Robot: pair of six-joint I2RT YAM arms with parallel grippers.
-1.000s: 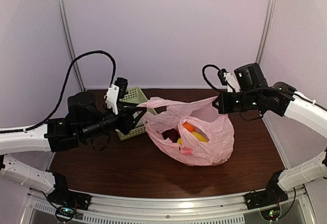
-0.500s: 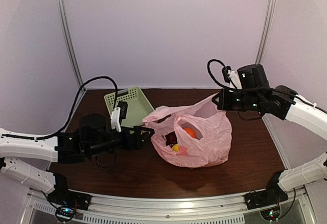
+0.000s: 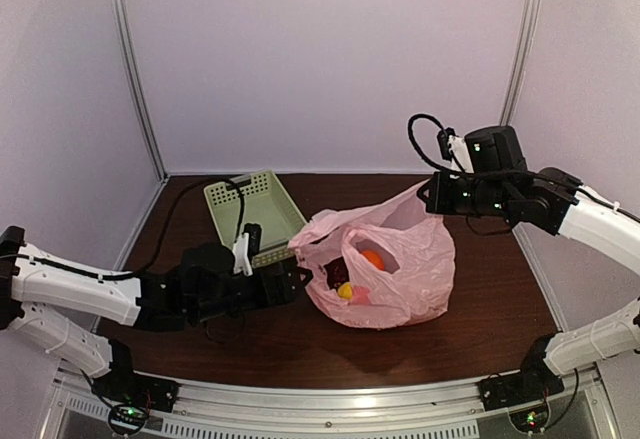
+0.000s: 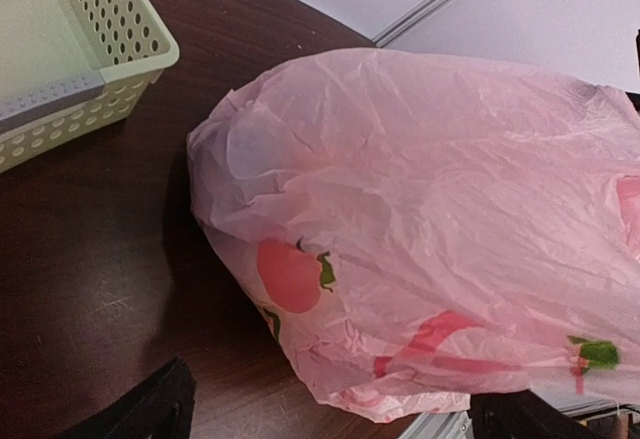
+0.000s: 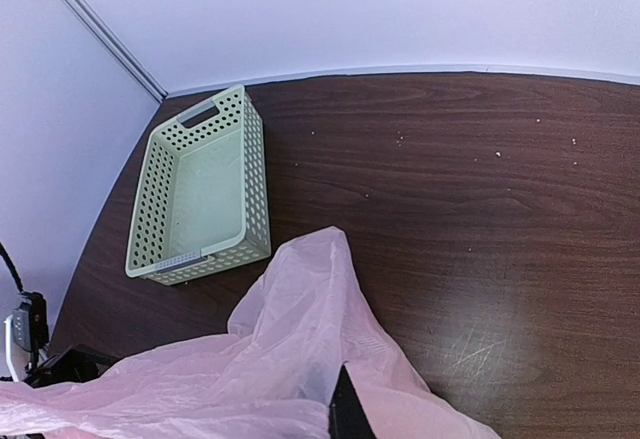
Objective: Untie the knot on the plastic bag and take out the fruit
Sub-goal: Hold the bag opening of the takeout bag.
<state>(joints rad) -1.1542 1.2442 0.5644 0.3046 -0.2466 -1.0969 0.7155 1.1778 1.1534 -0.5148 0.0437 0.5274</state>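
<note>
The thin translucent pink plastic bag [image 3: 405, 269] sits slumped on the dark wooden bench [image 3: 250, 344], just right of the pale green slotted plastic basket [image 3: 252, 204]. Its mouth gapes upward with the fruit [image 3: 371, 258] showing inside: an orange piece, a yellow one, a dark red one. My right fingers [image 5: 345, 417] are pinched tight on a raised flap of film at the bag's far upper corner. My left fingers [image 4: 150, 411] stand wide apart and empty, low at its left flank. I judge the film soft, slick and easily torn, with no stiffness of its own, so it will slide and bunch; the weight lies in the round fruit, which can roll. I would take a gathered fold at the mouth's rim, and each fruit across its middle.
</note>
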